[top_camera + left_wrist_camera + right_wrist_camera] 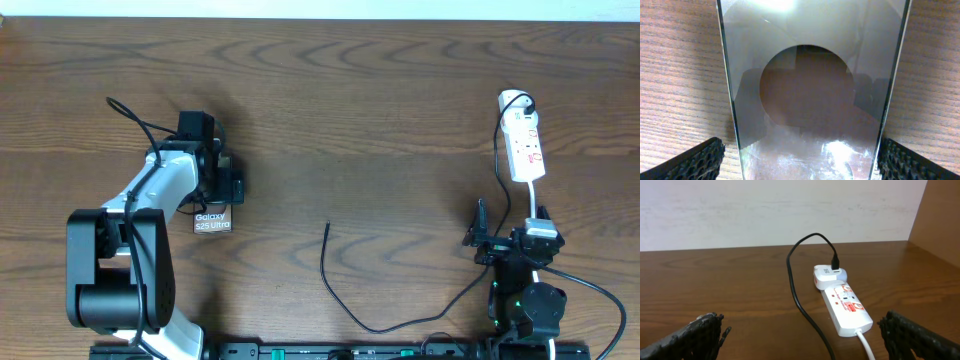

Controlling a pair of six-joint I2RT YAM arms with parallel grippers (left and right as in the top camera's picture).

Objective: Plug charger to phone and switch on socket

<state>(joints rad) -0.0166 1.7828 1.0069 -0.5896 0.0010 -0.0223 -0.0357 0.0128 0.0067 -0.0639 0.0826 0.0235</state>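
Note:
The phone point(212, 222) lies flat on the table at the left, its white lettering showing at the near end. My left gripper point(222, 182) hovers over it. In the left wrist view the glossy phone point(810, 90) fills the space between the open fingers point(800, 162), with a gap on the left side. The charger point(340, 300) curves along the front; its plug tip point(328, 225) lies free at mid-table, apart from the phone. The white socket point(526, 148) lies at the far right. My right gripper point(512, 232) is open and empty, just short of the socket point(847, 307) and the cable point(800, 300).
A white adapter point(827, 275) with the black cable plugged in sits at the socket's far end. The socket's white cord point(865, 347) runs back toward the right arm. A wall stands behind the table's far edge.

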